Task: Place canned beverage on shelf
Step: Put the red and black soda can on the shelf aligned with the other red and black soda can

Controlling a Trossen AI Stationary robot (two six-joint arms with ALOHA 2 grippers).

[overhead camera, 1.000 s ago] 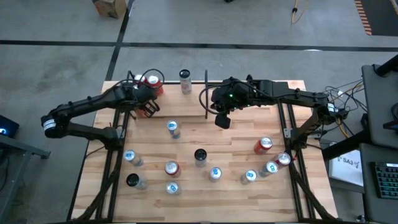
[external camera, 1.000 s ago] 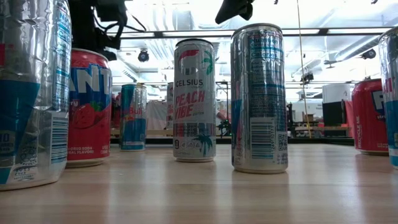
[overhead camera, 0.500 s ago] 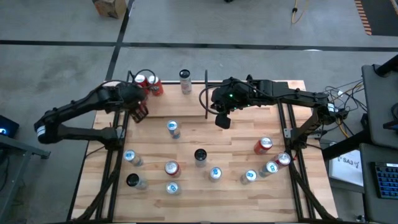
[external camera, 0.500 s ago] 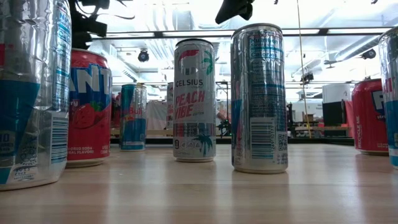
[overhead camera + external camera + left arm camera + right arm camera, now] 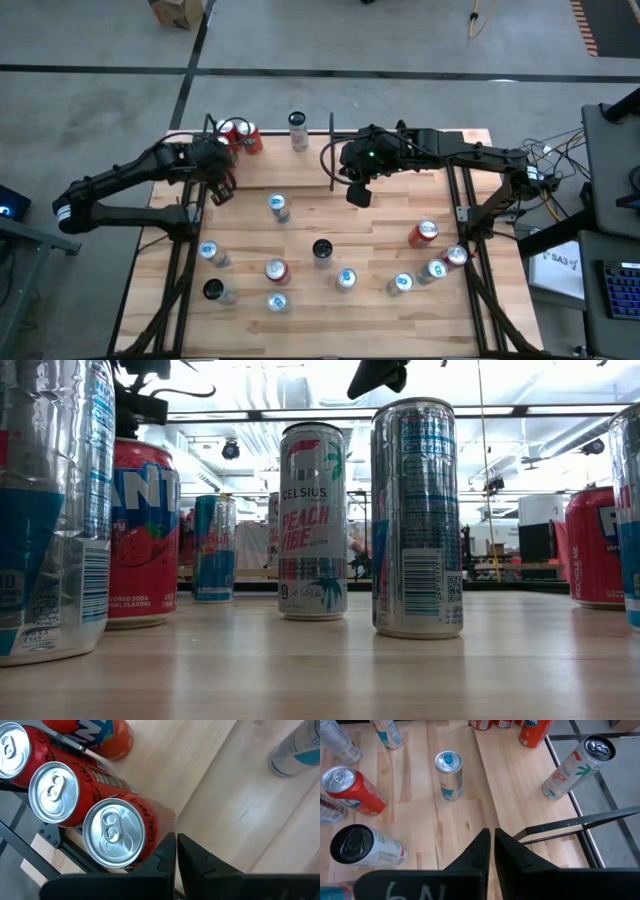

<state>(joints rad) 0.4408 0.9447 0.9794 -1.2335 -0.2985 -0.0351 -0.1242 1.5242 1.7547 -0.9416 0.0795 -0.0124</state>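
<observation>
Three red cans (image 5: 112, 832) stand upright in a row on the shelf's wood floor, with an orange can (image 5: 100, 735) behind them; in the high view they show at the shelf's (image 5: 268, 150) far left (image 5: 238, 132). A tall Celsius can (image 5: 297, 128) stands farther right in the same bay. My left gripper (image 5: 224, 184) is shut and empty, just on the near side of the red cans (image 5: 176, 851). My right gripper (image 5: 357, 193) is shut and empty, hovering beside the shelf's right black post (image 5: 331, 150).
Several loose cans stand on the table's near half, among them a blue-and-silver one (image 5: 278, 207), a black-topped one (image 5: 321, 249) and a red one (image 5: 424, 234). The black frame rods (image 5: 580, 822) border the shelf. A blue-and-silver can stands between the two grippers.
My left gripper has drawn back from the red cans at the shelf's left end, toward the table's near-left, and now stands clear of them. The cans stay upright where they were. My right arm has kept still.
</observation>
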